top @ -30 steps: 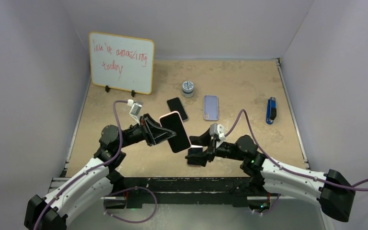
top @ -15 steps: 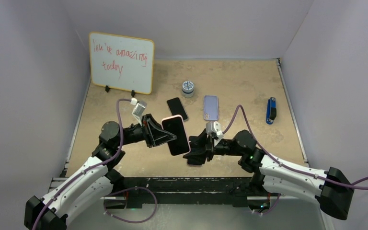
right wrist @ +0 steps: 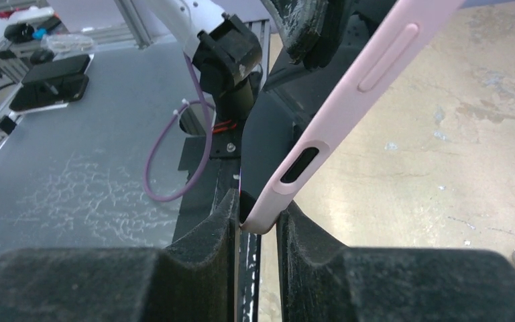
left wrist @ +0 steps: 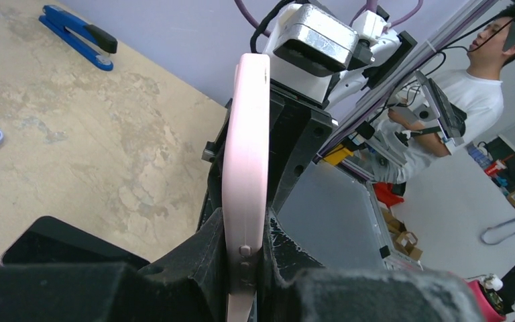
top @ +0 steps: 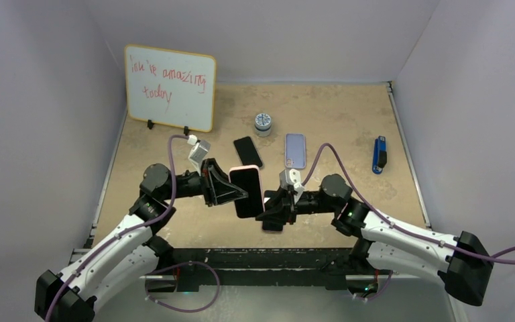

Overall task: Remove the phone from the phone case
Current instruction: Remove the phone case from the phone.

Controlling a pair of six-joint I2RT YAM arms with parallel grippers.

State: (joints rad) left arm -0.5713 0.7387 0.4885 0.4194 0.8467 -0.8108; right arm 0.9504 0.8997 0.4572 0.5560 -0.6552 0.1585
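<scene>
Right end effector [top: 267, 214] nearer case [top: 247, 191], seemingly

Bare table [top: 338, 134] between lilac phone [top: 295, 150] and stapler [top: 379, 155]; raised phone case [top: 247, 192], black phone [top: 248, 152] mid-table.

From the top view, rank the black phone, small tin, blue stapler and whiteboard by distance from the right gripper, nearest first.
From the right gripper, on the pink-cased phone:
1. Black phone, just beyond, slightly left.
2. Small tin, farther back, centre.
3. Blue stapler, far right.
4. Whiteboard, back left corner.
</scene>
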